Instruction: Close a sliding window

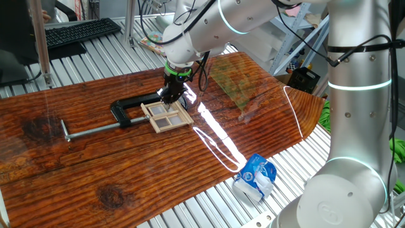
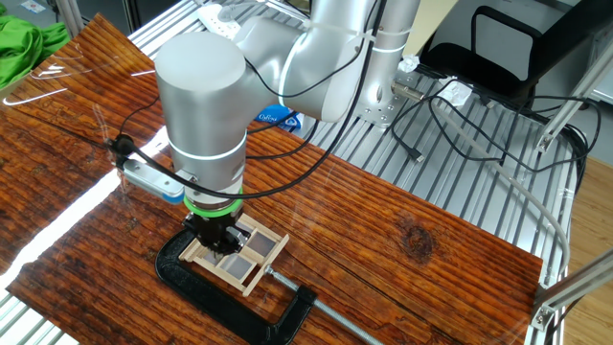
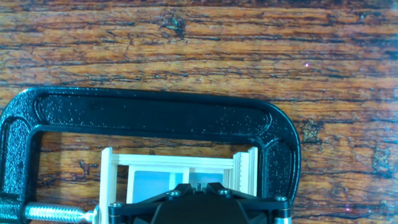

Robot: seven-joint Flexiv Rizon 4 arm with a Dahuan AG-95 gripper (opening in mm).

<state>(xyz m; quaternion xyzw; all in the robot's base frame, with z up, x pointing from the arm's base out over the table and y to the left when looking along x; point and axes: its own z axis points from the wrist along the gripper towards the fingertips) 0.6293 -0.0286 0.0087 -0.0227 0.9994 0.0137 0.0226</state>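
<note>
Whether the jaws are wide, narrow or gripping cannot be told: in every view the black body of the gripper hides the fingertips, which reach down onto the sliding window [image 1: 168, 115]. In the hand view the gripper's dark housing fills the bottom edge, with the pale frame right ahead of it.

The window lies flat on the desk [image 1: 95, 171], a small frame of light wood with crossbars and bluish panes. The gripper [image 1: 172, 94] sits over the end of it that lies toward the arm in one fixed view.

A black clamp [image 3: 155, 115] curves around the window, its threaded screw [image 3: 56, 213] pressing against the frame's side, and its long silver rod [image 1: 95, 130] runs away across the wood to a small crossbar handle.

Farther out, a white looped reflection shines on the desk, a crumpled blue-and-white bag [image 1: 255, 177] lies on the metal slats beyond the desk's edge, and a black keyboard [image 1: 81, 30] lies at the far end.
</note>
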